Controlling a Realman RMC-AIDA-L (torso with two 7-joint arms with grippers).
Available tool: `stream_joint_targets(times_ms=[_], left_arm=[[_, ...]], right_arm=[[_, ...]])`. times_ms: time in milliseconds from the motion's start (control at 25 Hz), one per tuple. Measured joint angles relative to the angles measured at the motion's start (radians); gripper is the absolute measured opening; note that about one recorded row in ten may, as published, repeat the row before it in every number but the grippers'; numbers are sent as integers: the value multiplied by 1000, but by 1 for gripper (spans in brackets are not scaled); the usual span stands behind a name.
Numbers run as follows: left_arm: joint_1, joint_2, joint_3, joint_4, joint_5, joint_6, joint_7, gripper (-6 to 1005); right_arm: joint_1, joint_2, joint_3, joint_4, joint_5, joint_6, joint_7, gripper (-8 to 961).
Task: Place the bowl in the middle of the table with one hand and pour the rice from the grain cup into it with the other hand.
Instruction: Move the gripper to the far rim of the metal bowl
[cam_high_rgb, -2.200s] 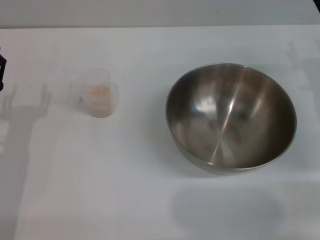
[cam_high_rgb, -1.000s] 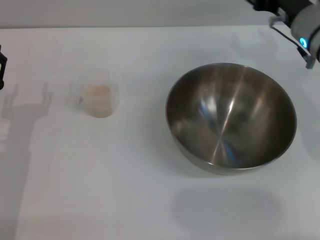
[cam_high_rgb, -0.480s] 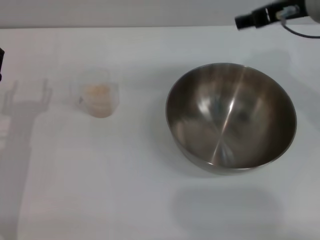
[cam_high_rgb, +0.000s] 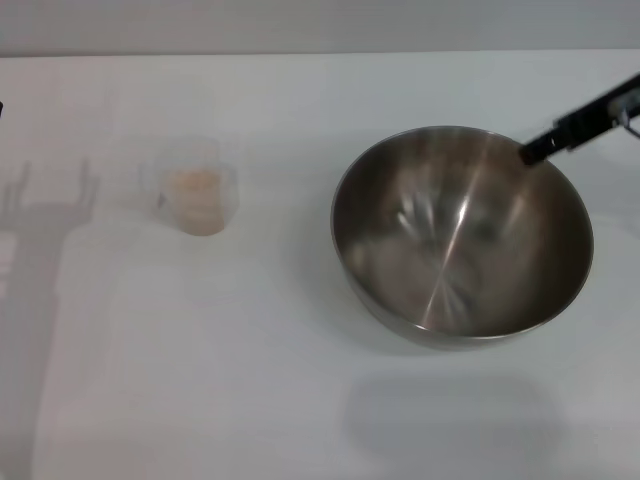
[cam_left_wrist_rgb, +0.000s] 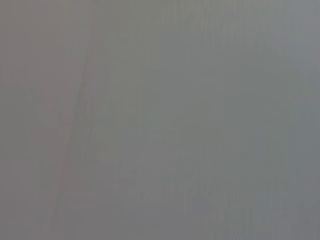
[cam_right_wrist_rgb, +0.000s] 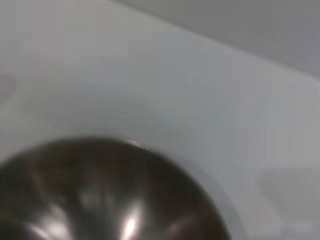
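One bowl (cam_high_rgb: 462, 235) sits on the table (cam_high_rgb: 300, 380): round brushed steel, its shiny inside streaked with reflections. One grain cup (cam_high_rgb: 195, 187), small and of translucent plastic, stands well apart to the bowl's left, with pale-beige rice (cam_high_rgb: 194, 182) heaped in it. My right gripper (cam_high_rgb: 531, 152) reaches in from the bowl's far right; a single slim black finger (cam_high_rgb: 575, 125) shows with its tip at the rim, and it is open, but I cannot tell whether I touch the steel. My right wrist view adds the bowl's curved rim (cam_right_wrist_rgb: 165, 156) against white tabletop; my left wrist view gives only flat grey.
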Motion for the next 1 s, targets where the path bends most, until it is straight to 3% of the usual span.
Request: stream_joint_targets(times_ms=[680,1000], left_arm=[[2,-1,3,-1,0,0,0,719],[5,-1,1,0,0,4,0,718]], right_arm=[[11,12,13,287,17,-152,-94,740],[15,13,13,314,32,-175,-111,461]])
